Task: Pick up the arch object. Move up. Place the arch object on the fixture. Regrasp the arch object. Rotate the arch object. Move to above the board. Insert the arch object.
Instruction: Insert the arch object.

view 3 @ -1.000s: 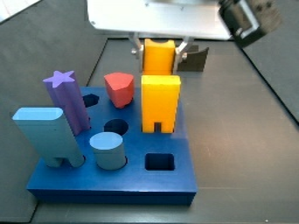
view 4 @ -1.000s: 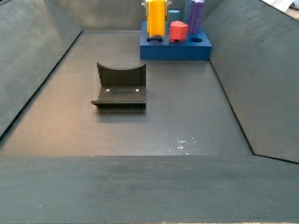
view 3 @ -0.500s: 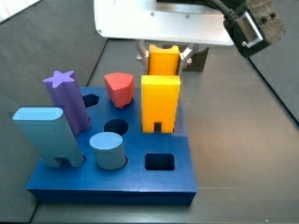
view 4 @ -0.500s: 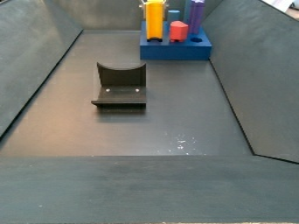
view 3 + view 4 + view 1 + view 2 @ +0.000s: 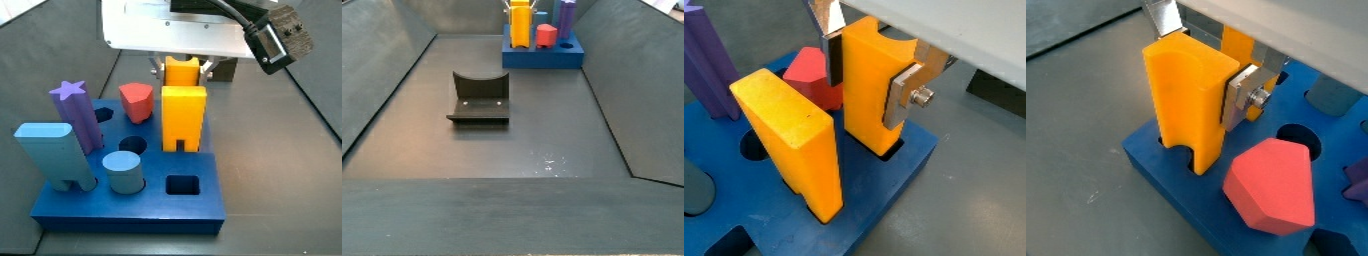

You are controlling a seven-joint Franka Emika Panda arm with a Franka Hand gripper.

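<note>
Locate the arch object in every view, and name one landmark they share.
Wrist view: arch object upright in the claw, its foot in the board.
Wrist view, at the board's corner.
Side view, behind the bigger yellow block.
Side view, far end.
Shared landmark: the blue board.

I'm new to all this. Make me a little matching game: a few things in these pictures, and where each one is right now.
Things:
1. arch object
2. fixture
3. red peg
4. gripper

Places or states:
A. alone on the dark floor, away from the board
B. standing in the board beside the arch object
C. closed on the arch object
D. lower end entering a slot at the board's edge

Pairs: 1-D, 2-A, 3-B, 4-C
</note>
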